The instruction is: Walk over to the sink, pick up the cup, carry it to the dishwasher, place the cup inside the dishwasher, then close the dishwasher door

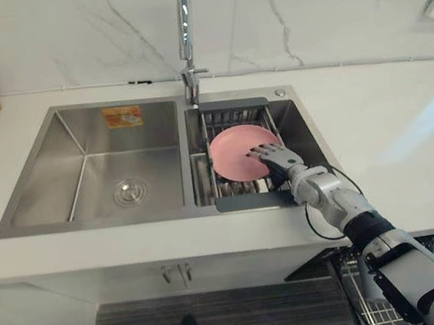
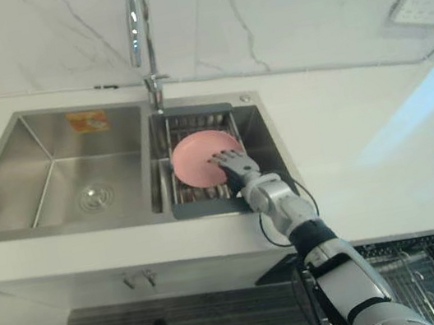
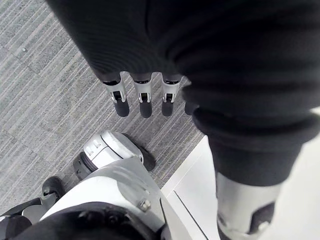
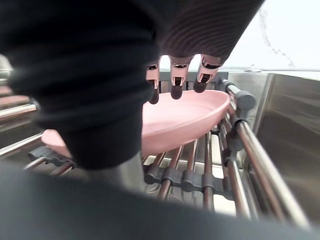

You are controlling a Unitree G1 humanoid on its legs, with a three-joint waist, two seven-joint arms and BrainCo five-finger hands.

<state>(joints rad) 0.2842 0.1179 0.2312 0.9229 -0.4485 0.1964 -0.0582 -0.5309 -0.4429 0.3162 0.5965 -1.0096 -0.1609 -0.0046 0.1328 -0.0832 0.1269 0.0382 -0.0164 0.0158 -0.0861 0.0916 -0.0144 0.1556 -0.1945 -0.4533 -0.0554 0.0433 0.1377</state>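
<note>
Reaching right hand (image 1: 277, 156), fingers straight, holding nothing, over smooth round pink plate (image 1: 234, 148), bar rack (image 1: 248, 201), steel sink (image 1: 86, 174), white marbled counter (image 1: 403, 152).

- My right arm (image 1: 348, 209) stretches forward and across, wrist nearly straight.
- My right hand (image 1: 273, 157) faces palm down, its fingers (image 4: 175, 84) straight and side by side, not curled.
- My left hand (image 3: 144, 100) hangs low, fingers loosely straight, pointing downward.
</note>
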